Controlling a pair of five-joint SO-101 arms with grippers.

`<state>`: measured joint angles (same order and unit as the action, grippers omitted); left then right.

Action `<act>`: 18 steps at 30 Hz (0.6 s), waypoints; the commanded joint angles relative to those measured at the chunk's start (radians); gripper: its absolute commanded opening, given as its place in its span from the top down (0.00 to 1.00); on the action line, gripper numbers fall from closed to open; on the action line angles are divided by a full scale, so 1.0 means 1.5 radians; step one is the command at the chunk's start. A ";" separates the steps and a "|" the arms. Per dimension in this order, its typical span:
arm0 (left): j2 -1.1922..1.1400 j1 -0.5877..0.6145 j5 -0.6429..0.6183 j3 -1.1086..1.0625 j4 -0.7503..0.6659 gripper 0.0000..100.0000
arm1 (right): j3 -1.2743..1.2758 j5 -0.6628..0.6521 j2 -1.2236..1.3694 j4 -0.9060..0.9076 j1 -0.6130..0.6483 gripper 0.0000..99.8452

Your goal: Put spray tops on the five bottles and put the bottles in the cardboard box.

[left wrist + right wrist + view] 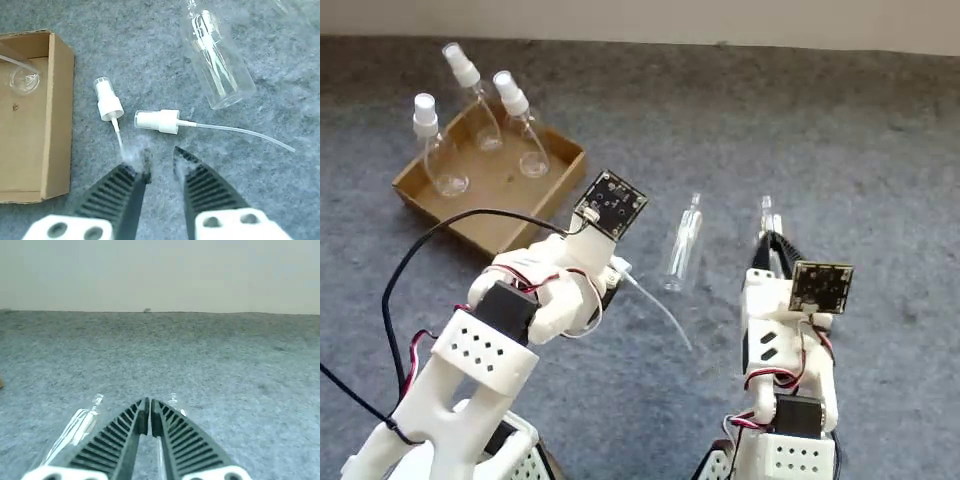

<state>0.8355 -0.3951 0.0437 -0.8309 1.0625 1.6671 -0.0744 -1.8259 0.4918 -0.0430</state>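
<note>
**Two loose spray tops just ahead of the left jaws**

Left gripper [161,159]: low over the grey felt [280,200], jaws a narrow gap apart, gripping nothing. Just ahead of the jaw tips, a spray top [157,122] on its side, its long dip tube trailing away past the jaw farther from the box. Next to it, on the box-side jaw's side, a second spray top [108,101], its tube pointing back and ending at that jaw's tip; cannot tell whether touching. Farther ahead of the jaws, an uncapped bottle [218,67] lying flat, apart from both tops. Out beyond the box-side jaw, the cardboard box [56,125]. Inside it, seen from the high view, one capped bottle [438,150], another [478,105] and a third [523,135].

Right gripper [150,412]: jaws pressed almost together, only a thin slit between them. Second uncapped bottle [767,213] with its neck poking out just past the jaw tips, the rest hidden under the gripper. First uncapped bottle lying off to the side of the right jaws, between the two grippers
</note>
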 commanded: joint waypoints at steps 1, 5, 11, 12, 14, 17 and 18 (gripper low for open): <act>0.015 -0.021 0.003 0.009 0.004 0.97 | 0.078 -0.002 -0.008 0.003 -0.040 0.99; 0.014 -0.058 0.003 0.021 0.004 0.97 | 0.078 -0.002 -0.008 0.031 -0.046 0.99; -0.095 -0.066 -0.019 0.141 0.041 0.97 | 0.077 -0.005 -0.008 0.049 -0.046 0.99; -0.126 -0.066 -0.028 0.168 0.056 0.97 | 0.077 -0.005 -0.008 0.050 -0.046 0.99; -0.194 -0.067 -0.032 0.232 0.086 0.97 | 0.077 -0.005 -0.008 0.050 -0.046 0.99; -0.287 -0.067 -0.033 0.320 0.110 0.97 | 0.077 -0.005 -0.006 0.051 -0.046 0.99; -0.319 -0.067 -0.033 0.350 0.115 0.97 | 0.077 -0.005 -0.006 0.051 -0.046 0.99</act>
<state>0.5117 -0.4780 0.0100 -0.5148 1.1914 1.6671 -0.0744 -1.8259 0.5639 -0.0967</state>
